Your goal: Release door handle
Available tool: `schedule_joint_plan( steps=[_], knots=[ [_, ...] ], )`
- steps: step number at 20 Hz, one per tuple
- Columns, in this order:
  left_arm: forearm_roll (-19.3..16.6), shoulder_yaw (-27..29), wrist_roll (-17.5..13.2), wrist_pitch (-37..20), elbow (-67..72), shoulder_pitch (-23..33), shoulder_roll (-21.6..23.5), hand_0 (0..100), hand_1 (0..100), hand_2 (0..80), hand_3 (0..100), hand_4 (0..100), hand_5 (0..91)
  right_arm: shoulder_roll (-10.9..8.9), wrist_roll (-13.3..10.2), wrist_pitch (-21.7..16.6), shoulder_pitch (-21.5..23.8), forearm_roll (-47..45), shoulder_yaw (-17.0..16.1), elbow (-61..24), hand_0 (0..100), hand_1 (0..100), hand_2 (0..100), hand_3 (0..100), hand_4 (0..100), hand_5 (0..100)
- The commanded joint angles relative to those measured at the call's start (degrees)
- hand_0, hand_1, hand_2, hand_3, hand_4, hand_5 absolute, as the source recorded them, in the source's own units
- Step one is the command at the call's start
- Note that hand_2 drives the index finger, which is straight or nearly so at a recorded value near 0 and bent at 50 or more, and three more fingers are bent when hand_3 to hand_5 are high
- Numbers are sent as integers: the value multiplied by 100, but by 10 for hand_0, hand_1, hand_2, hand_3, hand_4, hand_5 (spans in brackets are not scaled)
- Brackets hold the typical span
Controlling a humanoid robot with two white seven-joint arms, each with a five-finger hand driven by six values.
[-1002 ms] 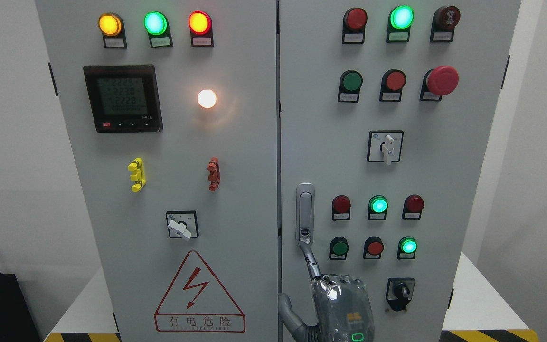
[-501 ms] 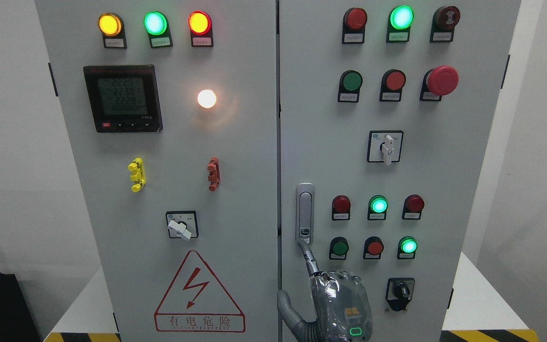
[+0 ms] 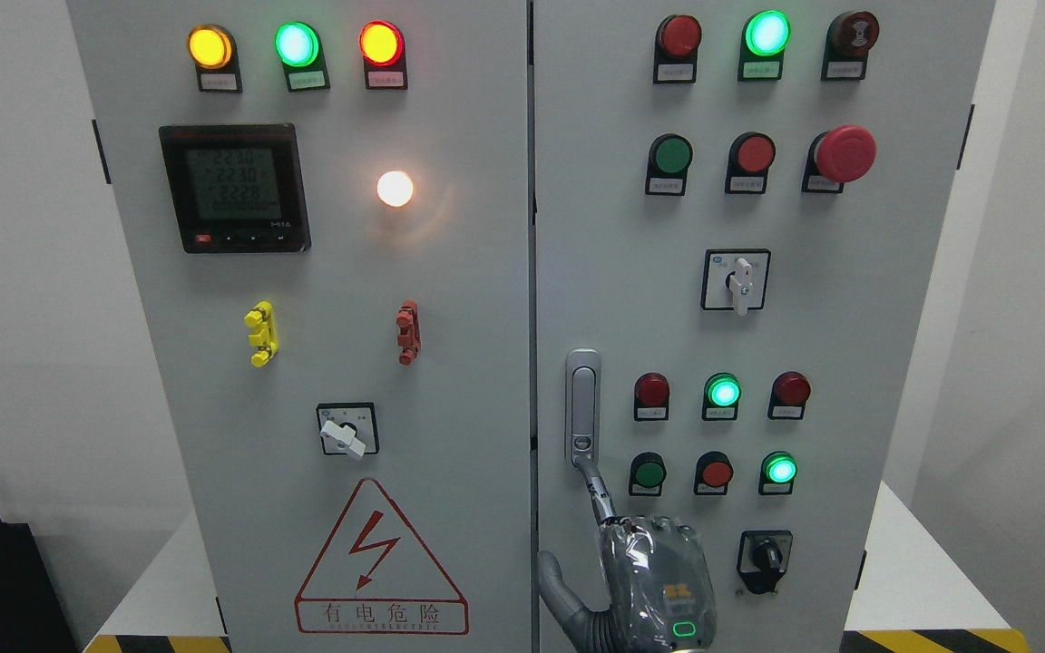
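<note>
The silver door handle point(image 3: 582, 404) stands upright on the left edge of the grey cabinet's right door point(image 3: 613, 272), which looks closed. My right hand point(image 3: 577, 517), wrapped in clear plastic, rises from the bottom edge just below the handle. Its index finger point(image 3: 597, 494) slants up and to the left, its tip touching the handle's lower end by the lock. The thumb point(image 3: 551, 580) sticks out to the left. Nothing is grasped. The left arm is out of view.
Round red and green buttons point(image 3: 722, 392) and lamps fill the right door beside the hand. A black rotary switch point(image 3: 764, 558) sits right of the hand. The left door point(image 3: 450, 408) carries a meter, switches and a red warning triangle point(image 3: 381, 562).
My right hand has barely moved, and the index fingertip stays at the handle's lower end. The meter's digits have changed.
</note>
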Motion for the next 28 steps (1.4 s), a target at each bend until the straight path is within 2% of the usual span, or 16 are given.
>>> schedule_joint_plan(
  steps=[1,5,28],
  knots=[
    [0,-79,-4,-2,114,-8,8,120,389,0,0,0,0,-4,46,-11,-24,0,-53,39,443,311,0,1000,1000,1000],
    [0,-79,-4,-2,114,0,-1,120,389,0,0,0,0,-4,116,-11,-33,0,-53,47,442,309,0,1000,1000,1000],
    [0,-79,-4,-2,114,0,7,120,389,0,0,0,0,-22,98,-55,-33,0,-44,118,435,310,0,1000,1000,1000]
  ],
)
